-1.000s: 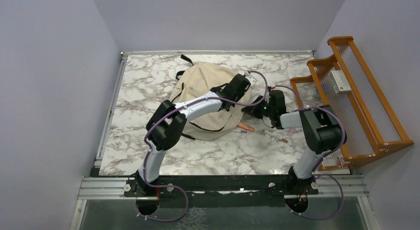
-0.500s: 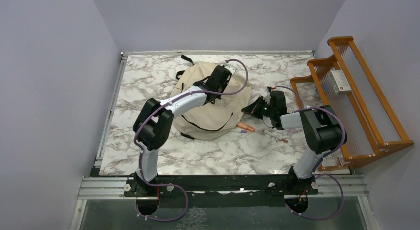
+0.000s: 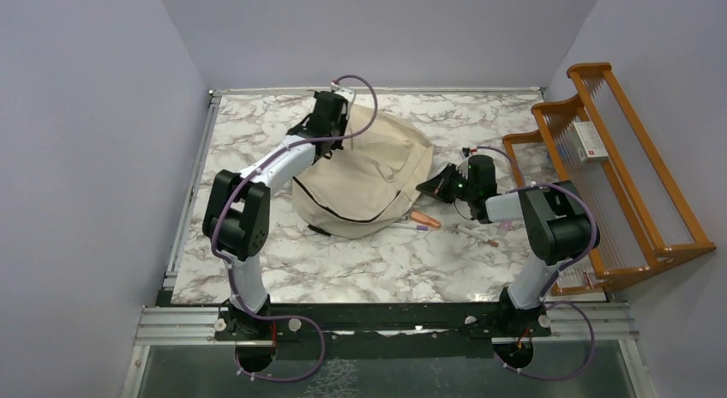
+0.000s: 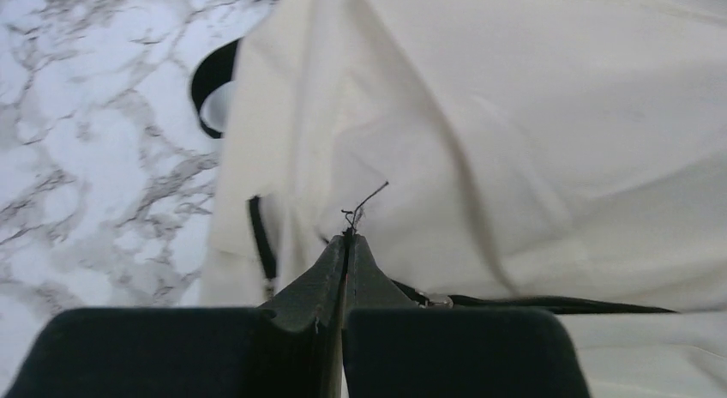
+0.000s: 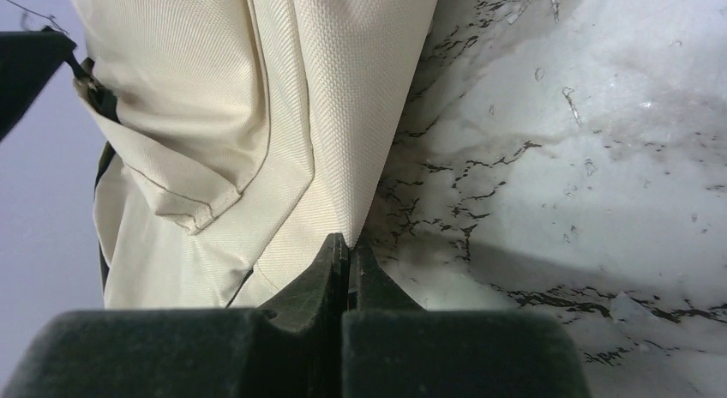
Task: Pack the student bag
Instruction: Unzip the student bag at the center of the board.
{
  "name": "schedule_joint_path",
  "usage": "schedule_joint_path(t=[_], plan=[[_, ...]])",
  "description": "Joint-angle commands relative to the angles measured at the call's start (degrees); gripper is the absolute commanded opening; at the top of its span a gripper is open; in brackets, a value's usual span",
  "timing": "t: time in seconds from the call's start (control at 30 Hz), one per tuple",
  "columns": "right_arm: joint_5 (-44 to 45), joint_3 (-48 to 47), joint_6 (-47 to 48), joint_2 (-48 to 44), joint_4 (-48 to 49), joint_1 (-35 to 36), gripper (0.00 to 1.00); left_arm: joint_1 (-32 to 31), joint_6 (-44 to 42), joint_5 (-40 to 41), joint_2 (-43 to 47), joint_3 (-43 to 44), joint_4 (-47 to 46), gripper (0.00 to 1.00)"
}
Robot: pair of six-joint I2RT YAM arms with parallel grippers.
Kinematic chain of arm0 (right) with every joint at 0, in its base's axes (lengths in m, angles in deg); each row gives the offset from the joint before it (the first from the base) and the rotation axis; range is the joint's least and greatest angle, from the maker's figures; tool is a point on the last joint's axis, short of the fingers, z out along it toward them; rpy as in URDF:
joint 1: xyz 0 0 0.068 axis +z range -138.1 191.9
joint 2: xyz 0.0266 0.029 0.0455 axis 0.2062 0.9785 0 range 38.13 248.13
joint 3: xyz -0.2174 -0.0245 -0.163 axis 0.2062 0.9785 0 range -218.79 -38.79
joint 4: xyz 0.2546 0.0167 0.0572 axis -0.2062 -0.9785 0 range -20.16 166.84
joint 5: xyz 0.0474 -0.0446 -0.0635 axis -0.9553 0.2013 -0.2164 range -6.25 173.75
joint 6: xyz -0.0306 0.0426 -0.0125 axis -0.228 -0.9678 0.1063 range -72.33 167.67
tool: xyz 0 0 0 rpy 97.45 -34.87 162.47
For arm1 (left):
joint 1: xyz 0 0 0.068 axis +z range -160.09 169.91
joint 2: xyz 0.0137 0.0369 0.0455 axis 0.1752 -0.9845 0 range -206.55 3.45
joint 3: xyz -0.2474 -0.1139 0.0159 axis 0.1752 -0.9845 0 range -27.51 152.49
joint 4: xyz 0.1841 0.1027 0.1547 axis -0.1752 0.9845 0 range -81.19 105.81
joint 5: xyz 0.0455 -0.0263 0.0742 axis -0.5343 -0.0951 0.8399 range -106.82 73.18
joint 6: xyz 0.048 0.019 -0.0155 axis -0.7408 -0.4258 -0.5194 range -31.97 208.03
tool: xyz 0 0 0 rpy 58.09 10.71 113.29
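Table: A marble-patterned table (image 3: 377, 265) is seen running away from the two arm bases bolted at its near edge.
Loose items: An orange marker (image 3: 424, 219) and thinner pens (image 3: 478, 234) are seen lying on the table just beside the near right edge of the bag.
Right hand: The right hand (image 5: 347, 244) is held low at the bag's right edge, its fingers pressed fully together. A fold of cream fabric runs right down to the tips. Whether it is pinched cannot be told.
Student bag: The student bag (image 3: 369, 179) is laid flat toward the far half of the table, between the two hands, with a black zipper line curving across its near side.
Left hand: The left hand (image 4: 345, 244) is stretched to the bag's far left corner, fingers closed tight. A thin dark thread (image 4: 367, 196) is seen curling from the tips.
Strap: A black strap loop (image 4: 210, 76) is seen against the table at the bag's edge, beyond the left hand.
Rack: A wooden rack (image 3: 630, 175) is stood along the table's right side, well apart from the bag.
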Motion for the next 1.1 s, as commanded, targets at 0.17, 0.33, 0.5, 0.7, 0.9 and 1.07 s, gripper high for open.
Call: schedule_joint_path(t=[0.17, 0.33, 0.5, 0.7, 0.9, 1.07], plan=[[2.11, 0.5, 1.93, 0.61, -4.46, -1.88, 0.0, 9.3, 0.11, 4.14, 4.05, -0.83, -5.85, 0.0], [2.23, 0.53, 2.43, 0.06, -5.07, -2.04, 0.01, 12.12, 1.06, 2.88, 1.73, -0.25, -6.63, 0.0], [2.23, 0.64, 2.96, -0.59, -5.19, -2.06, 0.0, 14.76, 3.71, -0.64, -1.44, 0.63, -6.97, 0.0], [-0.61, 0.57, 3.93, -2.0, -4.01, -2.12, 0.01, 15.12, 5.68, -4.66, -5.47, 2.05, -7.15, 0.0], [-2.72, -0.31, 6.81, -4.38, -4.49, -2.14, 0.01, 15.3, 7.42, -5.49, -5.56, 2.94, -6.81, 0.1], [-3.29, -0.56, 9.48, -8.48, -4.93, -2.09, 0.13, 15.39, 12.21, -6.26, 0.52, -0.74, -6.27, 0.39]])
